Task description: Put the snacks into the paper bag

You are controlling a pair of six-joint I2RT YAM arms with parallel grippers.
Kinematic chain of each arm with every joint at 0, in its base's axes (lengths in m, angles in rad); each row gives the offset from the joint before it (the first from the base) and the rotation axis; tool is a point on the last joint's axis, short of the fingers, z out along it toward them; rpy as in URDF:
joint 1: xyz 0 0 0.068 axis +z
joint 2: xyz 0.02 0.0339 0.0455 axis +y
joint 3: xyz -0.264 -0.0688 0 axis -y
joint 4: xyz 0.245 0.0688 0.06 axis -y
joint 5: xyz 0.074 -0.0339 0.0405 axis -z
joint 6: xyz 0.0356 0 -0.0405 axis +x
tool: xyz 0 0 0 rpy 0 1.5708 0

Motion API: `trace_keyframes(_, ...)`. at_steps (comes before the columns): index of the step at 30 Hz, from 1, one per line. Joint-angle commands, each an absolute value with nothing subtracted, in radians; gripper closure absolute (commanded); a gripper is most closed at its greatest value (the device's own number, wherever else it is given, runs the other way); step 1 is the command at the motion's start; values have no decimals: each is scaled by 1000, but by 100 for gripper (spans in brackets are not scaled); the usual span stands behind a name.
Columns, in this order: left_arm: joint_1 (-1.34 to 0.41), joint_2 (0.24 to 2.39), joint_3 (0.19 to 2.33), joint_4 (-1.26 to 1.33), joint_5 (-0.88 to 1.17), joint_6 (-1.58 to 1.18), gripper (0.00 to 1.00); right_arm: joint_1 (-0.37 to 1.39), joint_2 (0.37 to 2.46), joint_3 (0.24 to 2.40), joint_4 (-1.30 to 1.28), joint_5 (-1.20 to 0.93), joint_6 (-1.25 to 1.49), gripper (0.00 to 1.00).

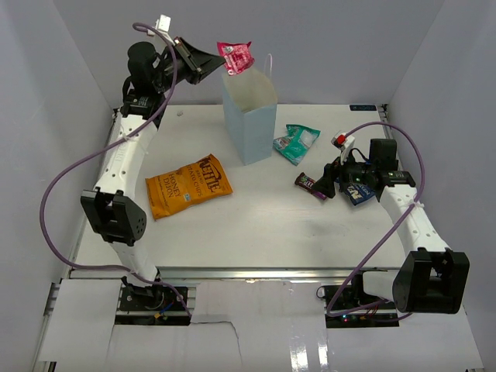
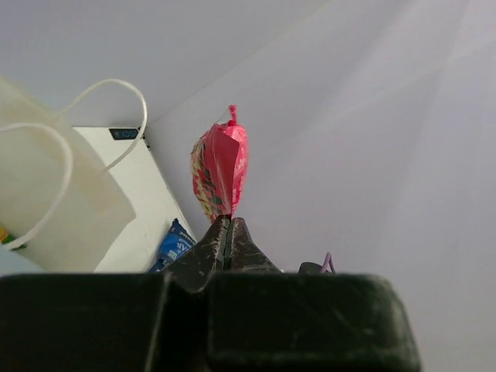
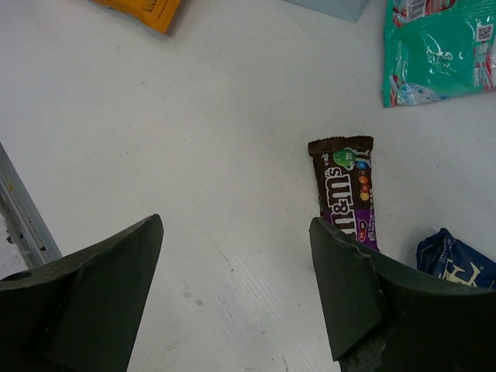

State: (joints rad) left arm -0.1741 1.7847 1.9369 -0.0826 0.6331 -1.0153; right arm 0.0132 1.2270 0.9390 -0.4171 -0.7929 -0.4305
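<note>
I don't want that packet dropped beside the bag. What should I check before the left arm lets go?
1. Left gripper shut on the red packet: ok.
2. Red packet above the mouth of the paper bag: cannot tell. The top view puts it at the back-left rim, the left wrist view beside the handles.
3. Paper bag upright, mouth open: ok.
4. Right gripper open, away from the bag: ok.
5. All snacks bagged: not ok. The brown bar, dark blue packet, teal pouch and orange chip bag lie on the table.
</note>
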Motion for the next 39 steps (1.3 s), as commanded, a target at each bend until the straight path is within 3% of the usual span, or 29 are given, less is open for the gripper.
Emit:
trace_keyframes(1,-209,1865,2029,-118,606,-1017,100,12,1198,966,-413,-818,-443,18)
trace_keyframes(9,-242,2084,2279,-192,517,-974,100,11,1172,954,-414,-813,-446,18)
trace_keyframes(15,-259,2103,2281,-285,479,-908,97,12,1157,945,-414,-804,-462,18)
trace_keyframes(17,-261,2105,2275,-301,482,-910,82,11,1163,943,-414,-805,-462,17)
trace_keyframes(18,-262,2108,2279,-301,489,-908,65,12,1167,946,-416,-804,-462,17)
trace_keyframes(22,-265,2109,2328,-308,511,-914,29,12,1238,979,-442,-738,-443,15)
trace_keyframes(28,-265,2033,2353,-322,514,-838,26,112,1434,1098,-552,-434,-469,4)
trace_keyframes(32,-259,1850,2186,-379,441,-649,22,207,1532,1137,-554,-269,-517,2)
trace_keyframes(36,-230,1570,1752,-390,344,-499,14,222,1621,1164,-523,-195,-600,2)
trace_keyframes(39,-210,1358,1541,-413,278,-414,8,222,1699,1193,-532,-212,-701,2)
